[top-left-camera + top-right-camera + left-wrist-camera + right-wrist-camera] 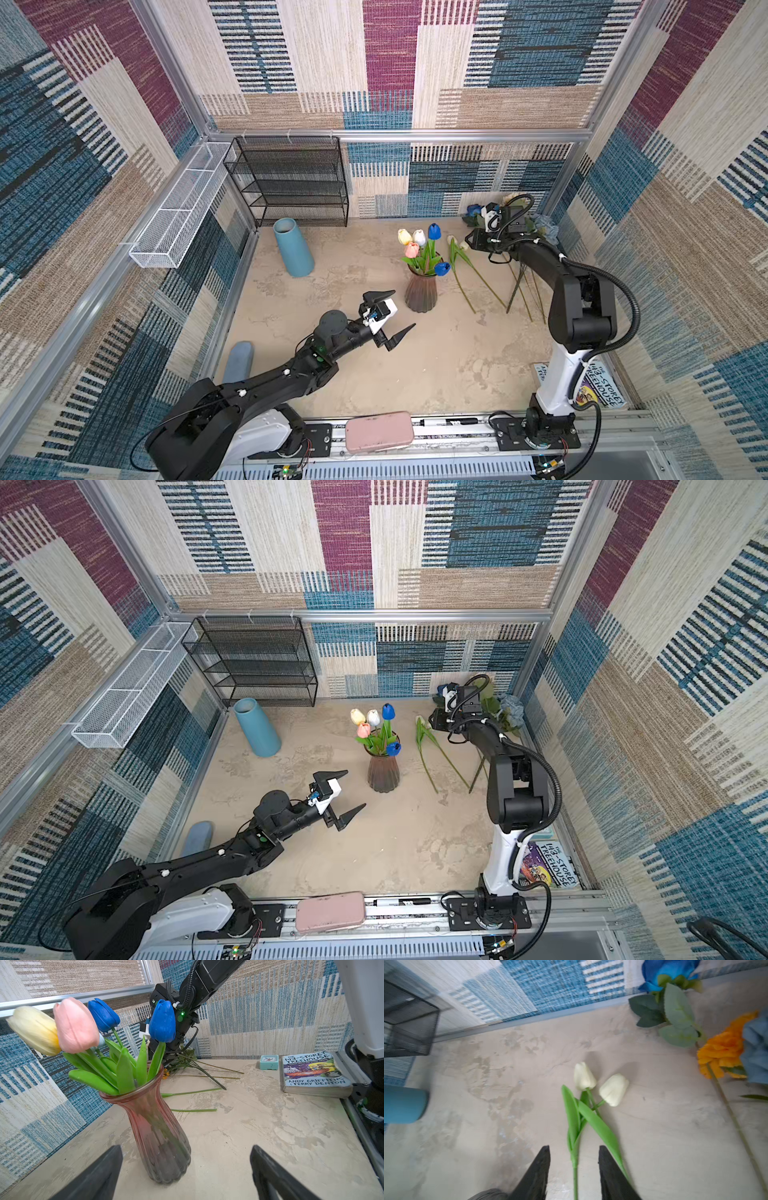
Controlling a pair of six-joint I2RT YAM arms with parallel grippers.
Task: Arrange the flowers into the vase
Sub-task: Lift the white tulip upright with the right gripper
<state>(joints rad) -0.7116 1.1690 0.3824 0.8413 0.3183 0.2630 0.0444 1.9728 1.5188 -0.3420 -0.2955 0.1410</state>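
Both top views: left gripper [404,308] lower centre, spread wide, empty; right gripper [473,241] upper right, narrowly parted, gripping nothing. At centre, one ribbed vase [422,296] holding five tulips [424,254]: two blue, one pink, one cream, one white. Just right, two white tulips [453,255] lying flat.

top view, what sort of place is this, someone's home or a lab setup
Most likely a robot test cell, not a home: an aluminium frame hung with carpet-patterned panels boxes in the tabletop, and the left arm and right arm are mounted on a rail at its front edge.
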